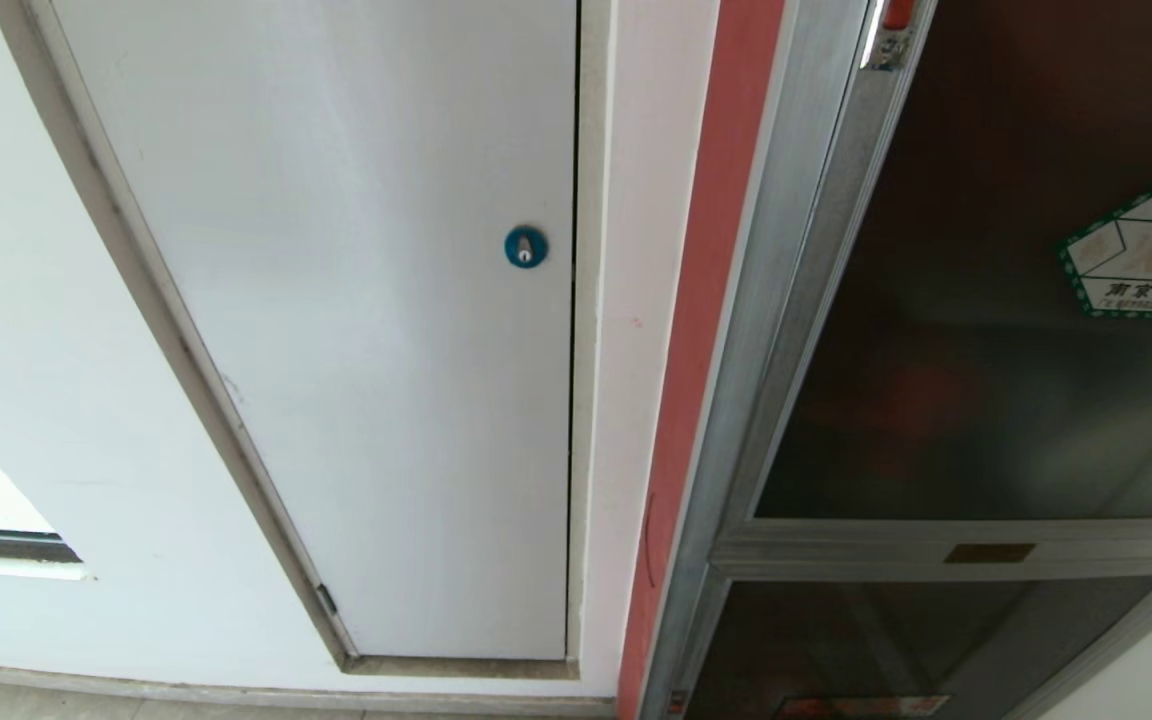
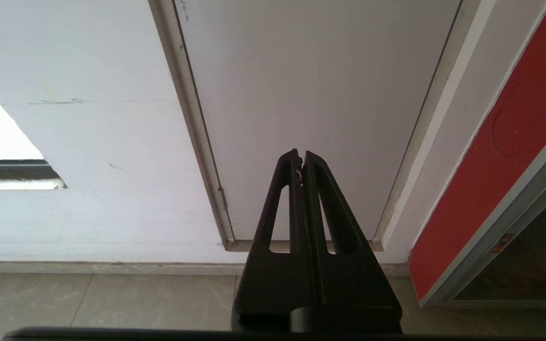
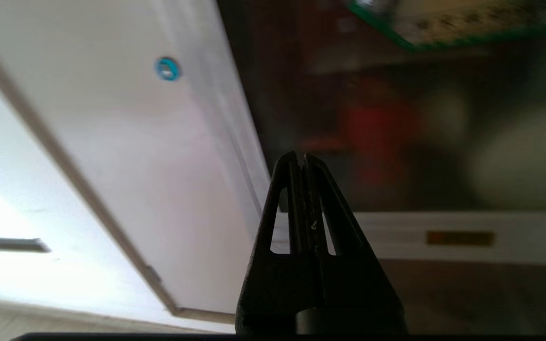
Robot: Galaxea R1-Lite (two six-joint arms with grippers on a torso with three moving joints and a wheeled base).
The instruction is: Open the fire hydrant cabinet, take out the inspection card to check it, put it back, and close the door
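The door (image 1: 986, 330) of the fire hydrant cabinet (image 1: 786, 300) stands closed, its dark tinted glass carrying a green-edged hexagonal sticker (image 1: 1151, 255) and a small red latch (image 1: 898, 15) at its silver frame. The right gripper (image 3: 300, 158) has its fingers pressed together with nothing between them; the dark glass lies just beyond their tips, and the sticker sits further off on the glass. The left gripper (image 2: 300, 156), fingers likewise together and empty, points at the plain white panel (image 2: 311, 94) near the floor (image 2: 112, 298). The panel's blue round lock (image 1: 525, 247) is beside the cabinet frame. No inspection card is in sight.
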